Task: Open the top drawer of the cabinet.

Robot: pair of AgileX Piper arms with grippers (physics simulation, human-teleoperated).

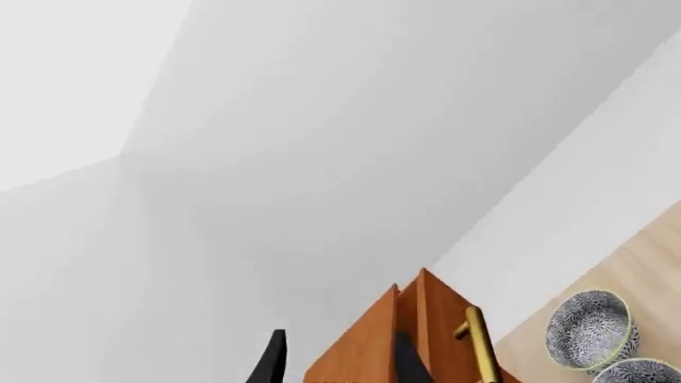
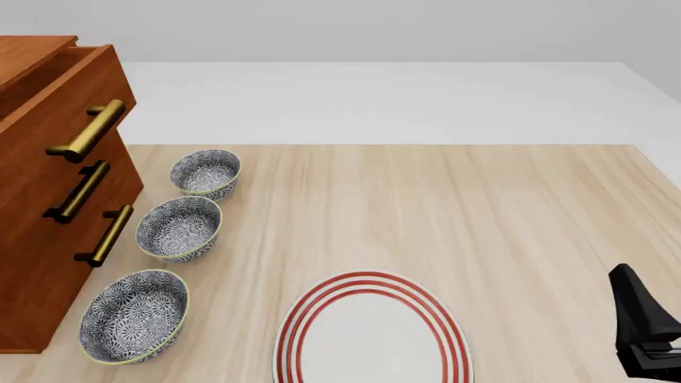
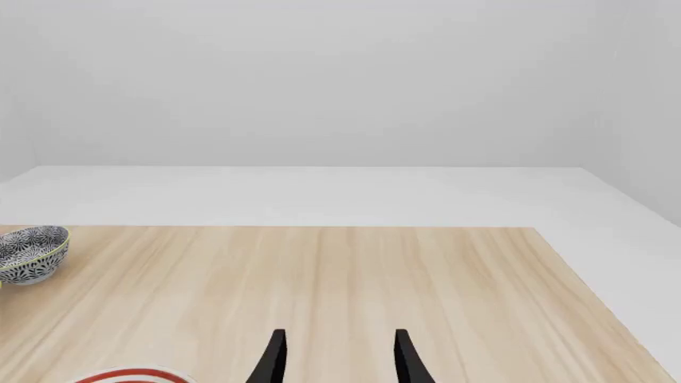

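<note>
The cabinet (image 2: 32,271) stands at the table's left edge in the front view, reddish-brown with three brass bar handles. Its top drawer (image 2: 59,96) juts forward of the two lower fronts, and its brass handle (image 2: 91,130) is free. In the left wrist view my left gripper (image 1: 338,369) is open, its dark fingers (image 1: 270,363) beside the upper corner of the top drawer (image 1: 438,317), short of the handle (image 1: 479,347). The left arm is out of the front view. My right gripper (image 3: 338,363) is open over bare table and sits at the front right (image 2: 636,307).
Three patterned bowls line up beside the cabinet: far (image 2: 206,172), middle (image 2: 179,227), near (image 2: 134,314). A white plate with red rings (image 2: 372,335) lies at the front centre. The wooden table (image 2: 511,215) ends at a white floor behind.
</note>
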